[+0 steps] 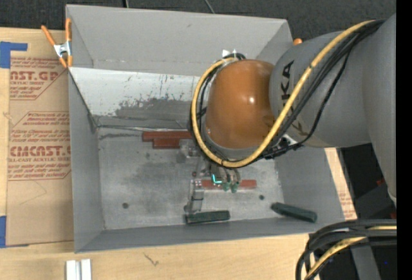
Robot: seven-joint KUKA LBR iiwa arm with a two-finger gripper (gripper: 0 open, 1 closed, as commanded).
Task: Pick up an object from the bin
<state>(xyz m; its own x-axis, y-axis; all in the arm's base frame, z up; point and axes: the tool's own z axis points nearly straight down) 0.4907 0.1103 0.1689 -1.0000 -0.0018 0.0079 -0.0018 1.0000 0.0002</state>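
My gripper [222, 181] hangs low over the bin floor, right of the middle, mostly hidden under the arm's wrist. Right beneath it lies a small red-brown bar [246, 184], part of it covered by the gripper. A thin grey upright piece [193, 194] stands just left of the gripper. Below that, a dark green stick [207, 216] lies flat near the bin's front wall.
A longer red-brown bar [165, 138] lies by the back slope of the bin, left of the wrist. Another dark stick [294, 212] rests in the front right corner. The arm's orange cover and yellow cable hide the bin's right middle.
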